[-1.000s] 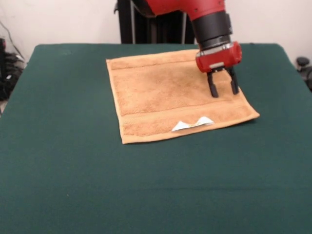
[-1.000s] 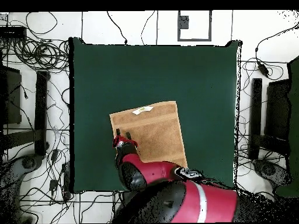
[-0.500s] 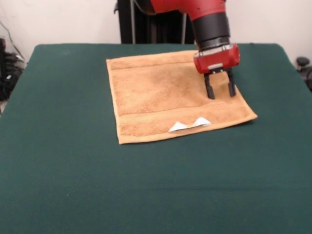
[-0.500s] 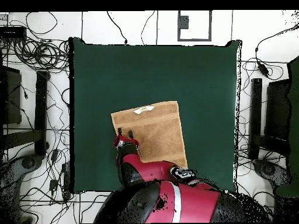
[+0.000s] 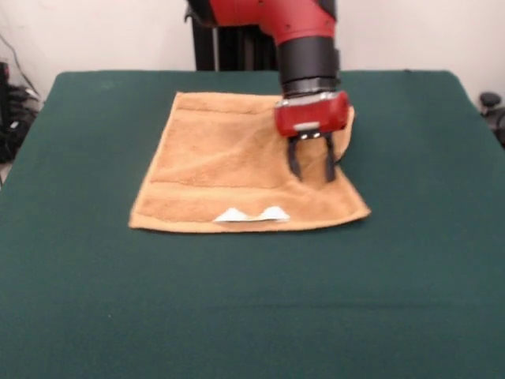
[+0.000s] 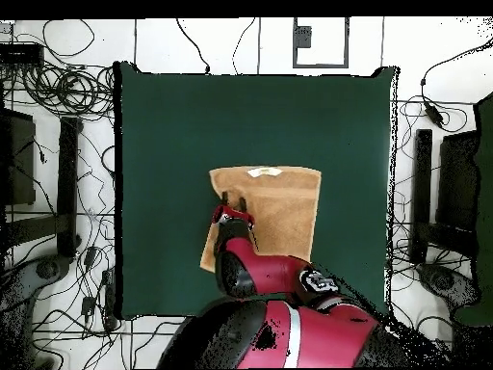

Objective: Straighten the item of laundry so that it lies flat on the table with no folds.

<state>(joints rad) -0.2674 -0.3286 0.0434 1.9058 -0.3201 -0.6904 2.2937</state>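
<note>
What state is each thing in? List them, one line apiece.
towel: spread open on the table, not fully flat, a diagonal wrinkle running toward the gripper.
care tag: lying on the towel's near band, white side up.
gripper: open, fingertips down on the towel near its right edge.
table: green cloth top, towel on it.

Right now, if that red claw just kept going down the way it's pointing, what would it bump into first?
The towel. The gripper points down at a slant with its fingers apart, tips at or just above the cloth, with the table underneath.
</note>
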